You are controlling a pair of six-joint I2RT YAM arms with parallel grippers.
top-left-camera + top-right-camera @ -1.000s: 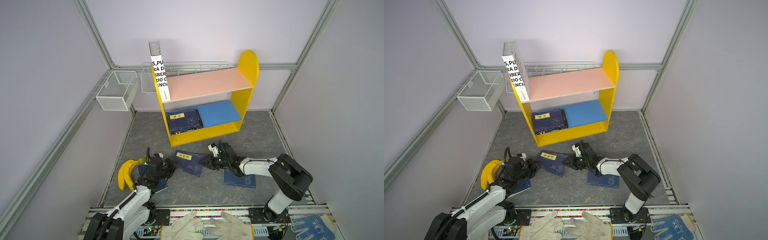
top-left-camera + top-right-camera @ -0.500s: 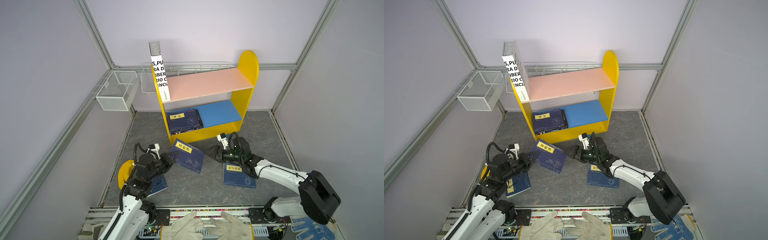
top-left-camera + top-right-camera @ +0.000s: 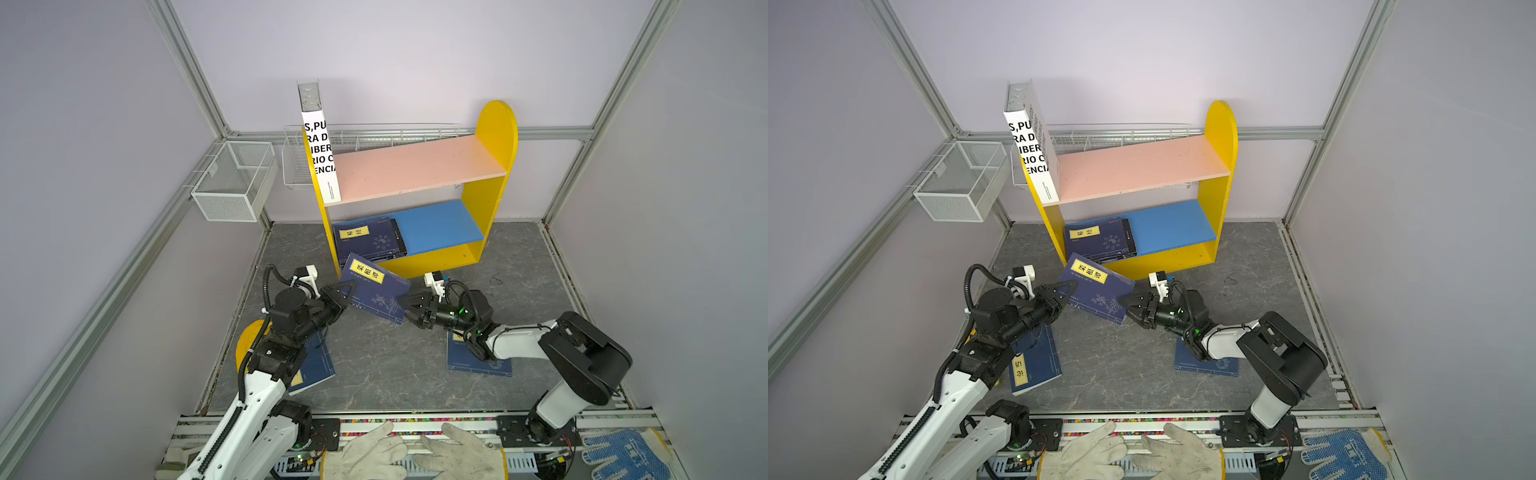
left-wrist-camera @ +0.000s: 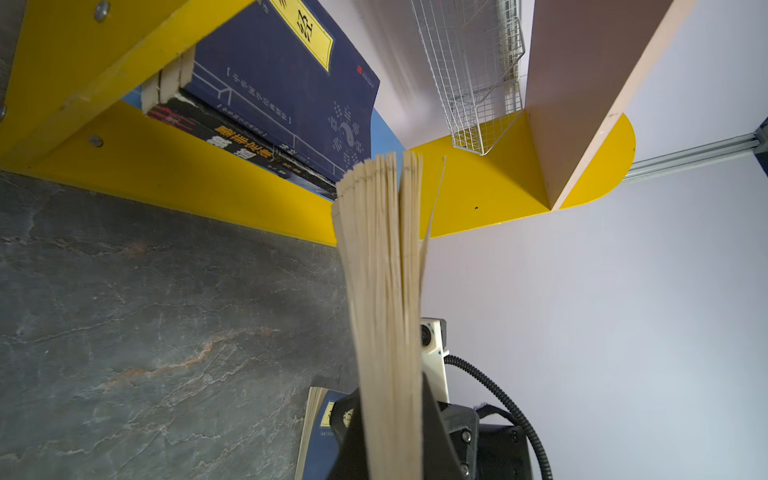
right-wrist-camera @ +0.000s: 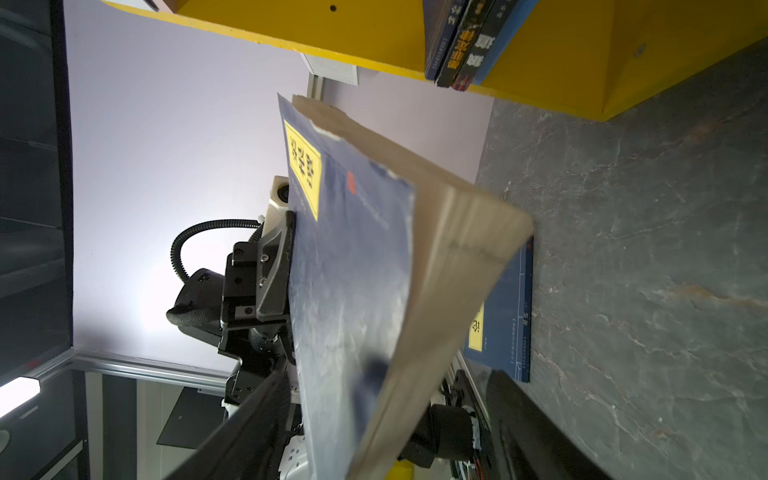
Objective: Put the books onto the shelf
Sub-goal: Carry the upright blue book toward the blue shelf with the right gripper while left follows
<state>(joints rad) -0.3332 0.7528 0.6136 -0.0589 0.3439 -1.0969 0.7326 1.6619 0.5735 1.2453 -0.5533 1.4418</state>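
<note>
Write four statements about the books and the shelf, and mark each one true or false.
1. The white book stands upright on the pink upper board. True.
2. The blue lower board holds no books. False: a stack lies on it.
3. The left gripper grips a navy book raised off the floor. True.
4. No navy book lies on the floor. False: two more navy books lie there, partly under the arms.

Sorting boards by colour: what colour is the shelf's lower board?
The lower board is blue, clearest in a top view.
</note>
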